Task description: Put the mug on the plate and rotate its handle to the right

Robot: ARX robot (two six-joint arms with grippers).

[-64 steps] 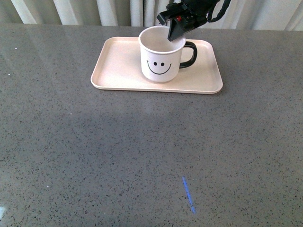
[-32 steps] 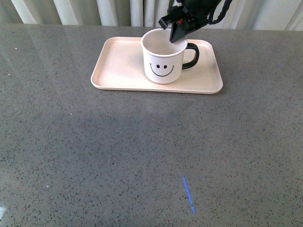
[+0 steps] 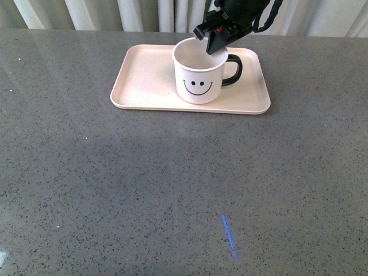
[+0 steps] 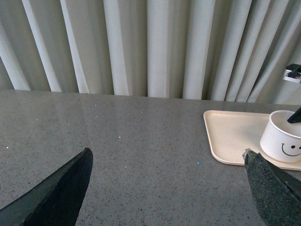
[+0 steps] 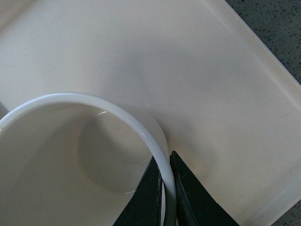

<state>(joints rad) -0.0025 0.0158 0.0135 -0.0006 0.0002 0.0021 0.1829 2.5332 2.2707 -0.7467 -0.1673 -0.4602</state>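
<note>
— So, where's the mug (image 3: 199,77)?
— Upright on the plate (image 3: 144,75), handle (image 3: 233,69) toward its right edge, bare tray leftward.
— And the right gripper (image 3: 214,47)?
— Clamped across the mug's far rim.

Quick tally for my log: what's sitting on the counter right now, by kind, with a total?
mug: 1
plate: 1
blue mark: 1
Total: 3
</note>
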